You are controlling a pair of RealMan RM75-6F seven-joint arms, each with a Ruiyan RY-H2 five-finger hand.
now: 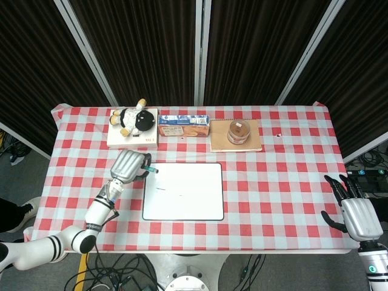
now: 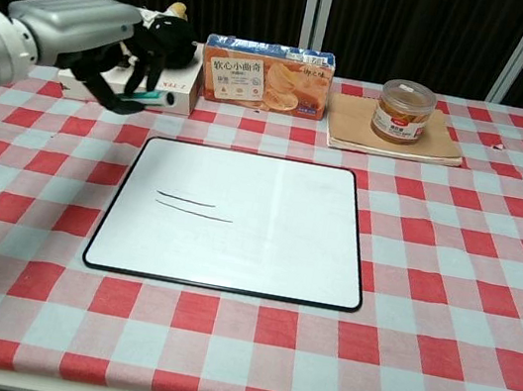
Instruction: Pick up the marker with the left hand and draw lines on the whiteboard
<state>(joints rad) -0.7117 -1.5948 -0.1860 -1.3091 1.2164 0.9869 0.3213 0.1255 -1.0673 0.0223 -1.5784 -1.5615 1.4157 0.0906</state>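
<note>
The whiteboard (image 1: 183,191) (image 2: 246,225) lies in the middle of the checked table and carries two short dark lines (image 2: 194,207) on its left half. My left hand (image 1: 128,165) (image 2: 83,33) is raised off the board, beyond its far left corner, and grips the green marker (image 1: 150,170) (image 2: 150,98), whose rear end points right. My right hand (image 1: 354,212) hangs off the table's right front corner with its fingers spread and nothing in it; the chest view does not show it.
Along the far side stand a plush toy (image 1: 134,119) on a white box (image 2: 128,79), an orange biscuit pack (image 2: 267,75) and a jar (image 2: 402,111) on a tan board (image 1: 236,136). The red-checked cloth (image 2: 447,287) covers the table.
</note>
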